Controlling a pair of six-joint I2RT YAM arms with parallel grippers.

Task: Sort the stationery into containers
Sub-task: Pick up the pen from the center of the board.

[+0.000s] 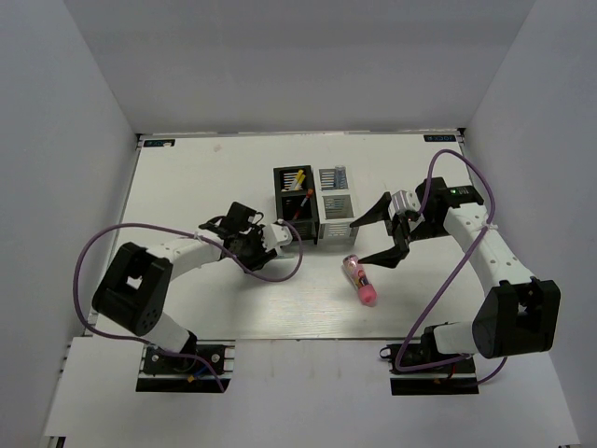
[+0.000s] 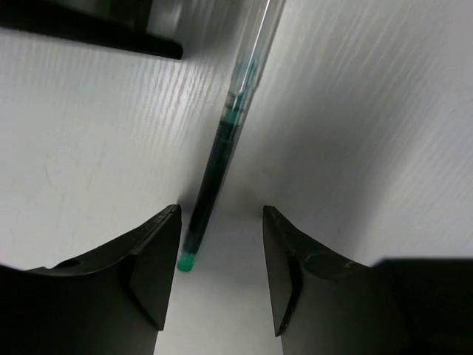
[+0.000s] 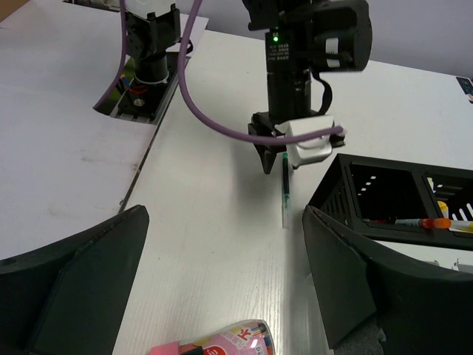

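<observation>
Left gripper [image 2: 222, 211] is working the dark pen [image 2: 222, 155] beside the bins [image 1: 280, 201] — the pen is not yet sorted.
The pen is lying flat on the table [image 1: 187, 187] at the 7 o'clock side of the bins, outside their walls. The left gripper is standing about half open, straddling the pen's green-tipped end. The barrel is sitting close to one finger with a clear gap to the other, so nothing is being clamped. Next, I judge, the jaws need to be centring on the barrel, closing, then lifting it over the slotted wall. The right gripper [image 1: 358, 244] is gaping fully wide and empty — hanging near the pink tube [image 1: 360, 281], which is lying at the bins' 5 o'clock.
</observation>
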